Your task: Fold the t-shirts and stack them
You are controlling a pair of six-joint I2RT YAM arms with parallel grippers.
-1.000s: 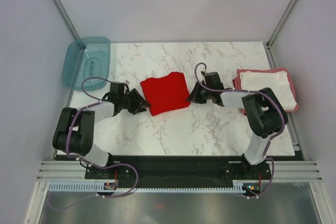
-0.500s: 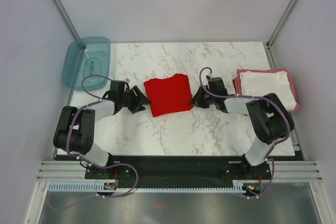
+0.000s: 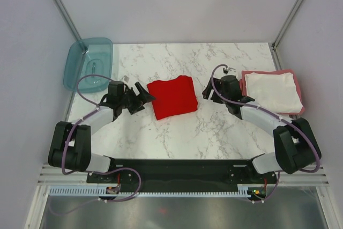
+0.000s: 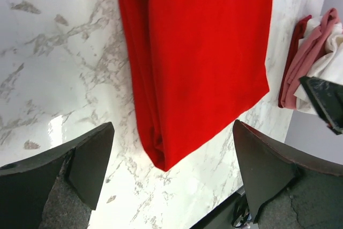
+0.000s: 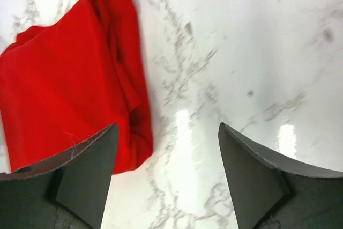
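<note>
One red t-shirt (image 3: 172,96), one white t-shirt (image 3: 273,91), seemingly one pink t-shirt (image 3: 244,79) beneath, one tub (image 3: 75,71), one left claw (image 3: 142,98), one right claw (image 3: 206,94)

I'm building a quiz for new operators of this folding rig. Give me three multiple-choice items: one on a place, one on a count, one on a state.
1. The white t-shirt lies: A on the pinkish-red t-shirt; B beneath another t-shirt; C in a tool.
2. T-shirts in view: A two; B three; C four.
3. The left tool is: A shut on cloth; B open, empty; C shut, empty.
Key: A, pink edges show around the white; B, red t-shirt, white, pinkish-red; B, its fingers stand apart, gripping nothing.
</note>
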